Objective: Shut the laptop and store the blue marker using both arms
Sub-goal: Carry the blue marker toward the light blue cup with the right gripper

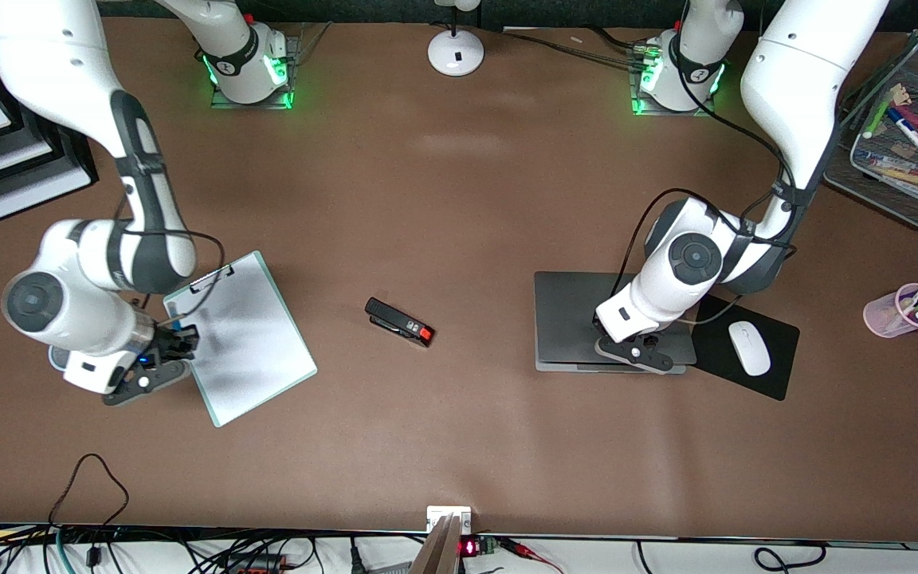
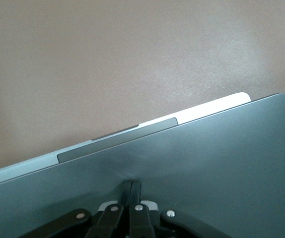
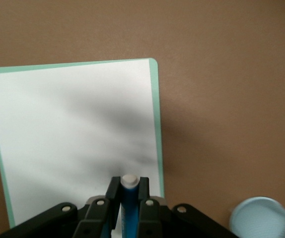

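Left end effector (image 1: 641, 353) has fingers pinched together, tips pressing flat on the laptop (image 1: 570, 319) lid, so the lid lies nearly down on the surface, beside the mouse pad (image 1: 778, 375). Right end effector (image 1: 176, 341) clamps the blue marker (image 3: 128, 208) upright over the clipboard (image 1: 256, 343) edge, lifted for carrying; a pale cup (image 3: 264, 218) sits close by, likely its store.

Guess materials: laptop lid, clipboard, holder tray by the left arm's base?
Laptop lid: likely anodised metal, matte grey with a soft, even sheen in the left wrist view. Clipboard: looks like glossy plastic or laminate, white face, mint-green edge, blurry shadows on it; dark clip, probably metal. Holder tray: wire mesh, visibly see-through grid, most likely metal.
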